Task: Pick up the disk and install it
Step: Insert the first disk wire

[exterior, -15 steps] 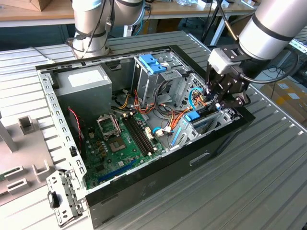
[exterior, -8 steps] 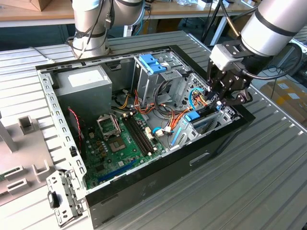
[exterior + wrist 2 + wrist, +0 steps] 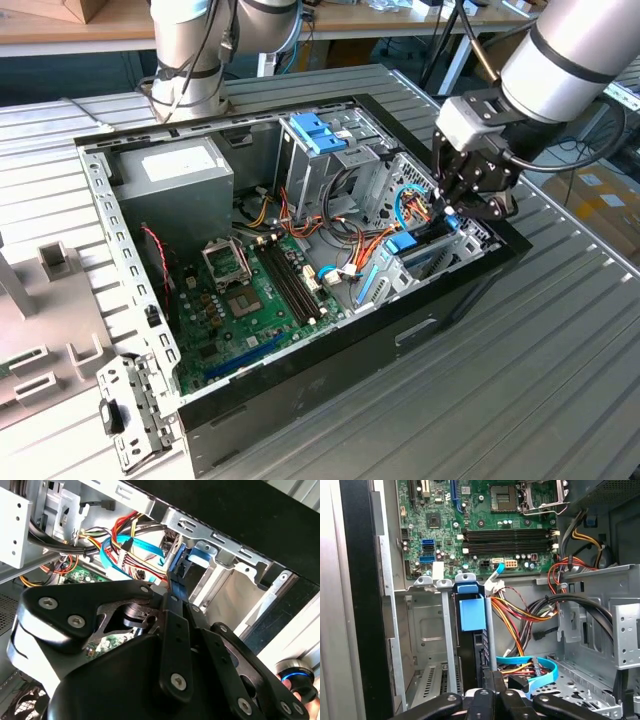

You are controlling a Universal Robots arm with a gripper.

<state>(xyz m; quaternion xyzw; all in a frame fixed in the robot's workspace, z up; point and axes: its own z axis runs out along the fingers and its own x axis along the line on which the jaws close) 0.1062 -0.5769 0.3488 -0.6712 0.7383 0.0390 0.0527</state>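
The computer case point(image 3: 300, 380) lies open on its side on a ribbed metal table point(image 3: 560, 400). The gripper point(image 3: 452, 212) hangs over the corner of the case at the exterior view's right, down among the wires. The disk point(image 3: 425, 258) stands on its edge in a metal bay point(image 3: 400, 275) in that corner, right under the gripper. In the first wrist view the disk point(image 3: 471, 650) is a dark slab with a blue frame tab on its end, sitting in the slot between thin metal walls. The gripper point(image 3: 492, 687) there has its black fingers point(image 3: 497, 682) pressed close together at the edge of the disk, with almost no gap. In the second wrist view the fingers point(image 3: 172, 617) also look narrow and reach to the blue frame of the disk point(image 3: 192, 557), but I cannot tell if they really pinch it. Red, yellow and orange wires point(image 3: 520, 615) run beside the disk, and a flat blue cable point(image 3: 540, 667) curls near the fingers. The green board point(image 3: 255, 300) lies on the floor of the case. A grey power box point(image 3: 180, 180) sits at the far corner. A blue latch point(image 3: 318, 132) sits on top of the tall metal cage point(image 3: 330, 165) near the back. A loose metal bracket point(image 3: 130, 410) lies on the table next to the case.
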